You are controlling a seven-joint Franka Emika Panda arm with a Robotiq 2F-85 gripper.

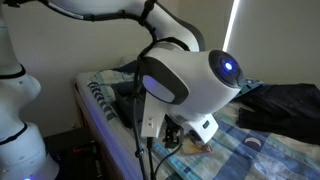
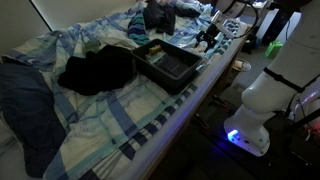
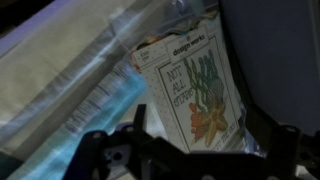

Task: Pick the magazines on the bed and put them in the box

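Wrist view: small craft kit packet (image 3: 195, 92) fills the middle of the frame. Pale tan cover, hand-lettered title, drawing of a green plant with orange starfish and coral. It sits tilted in the picture, top edge toward upper right. Picture is dark and blurred, so I cannot read the fine print.

My gripper (image 3: 204, 126) enters from the bottom of that view. One dark finger shows left of the cover's lower half, the other to the right, so the cover lies between them. Fingers (image 3: 138, 125) stand apart. They merely straddle the cover, so I am not gripping it.

Left of the packet: blurred pale blue sheet. Right of it: a dark area, not identifiable.

Exterior views: my gripper (image 2: 210, 35) is over the far stretch of the bed (image 2: 130, 125), near its striped edge, pointing down. The box (image 2: 165, 62) lies on the checked sheet just beside me, toward the camera, short side along the bed edge. Its inside reads dark and I can make out only a small yellowish item. A black cloth heap (image 2: 95, 70) lies next to the box, on the side away from the edge.

In an exterior view my white arm (image 1: 190, 80) blocks most of the scene. My gripper (image 1: 183, 135) hangs beneath it, close over the sheet (image 1: 245, 152). More dark cloth (image 1: 285, 105) lies behind.

My base (image 2: 258, 100) stands on the floor beside the bed, blue light lit.
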